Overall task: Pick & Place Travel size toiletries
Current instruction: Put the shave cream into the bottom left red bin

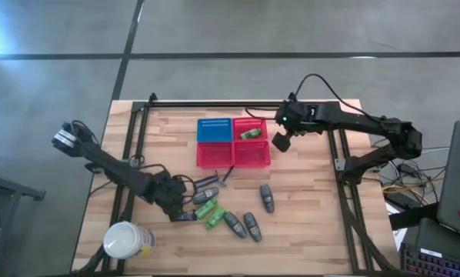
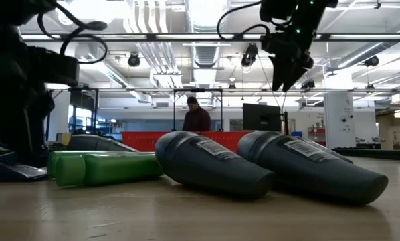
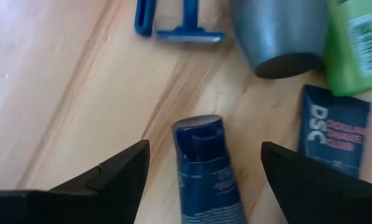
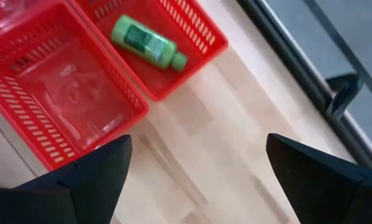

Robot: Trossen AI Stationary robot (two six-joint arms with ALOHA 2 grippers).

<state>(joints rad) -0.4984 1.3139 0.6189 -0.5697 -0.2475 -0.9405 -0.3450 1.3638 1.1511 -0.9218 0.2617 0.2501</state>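
Note:
Near the table's front left, my left gripper (image 3: pixel 204 149) is open and low over a dark blue tube (image 3: pixel 206 171), one finger on each side of it, touching neither side. Around it lie a flat black sachet (image 3: pixel 332 134), a grey bottle (image 3: pixel 276 34), a green bottle (image 3: pixel 354 43) and a blue razor (image 3: pixel 189 28). More grey bottles (image 1: pixel 267 198) (image 1: pixel 243 225) and green ones (image 1: pixel 210 213) lie on their sides on the wood. My right gripper (image 1: pixel 282 140) is open in the air beside the far right red basket (image 4: pixel 186 46), which holds one green bottle (image 4: pixel 147 42).
A blue basket (image 1: pixel 215 129) and three red baskets (image 1: pixel 234 154) stand in a block at the table's middle far side. A large white jar (image 1: pixel 126 240) stands at the near left corner. Black frame rails (image 1: pixel 138 146) run along both sides. A person (image 2: pixel 196 119) shows far behind.

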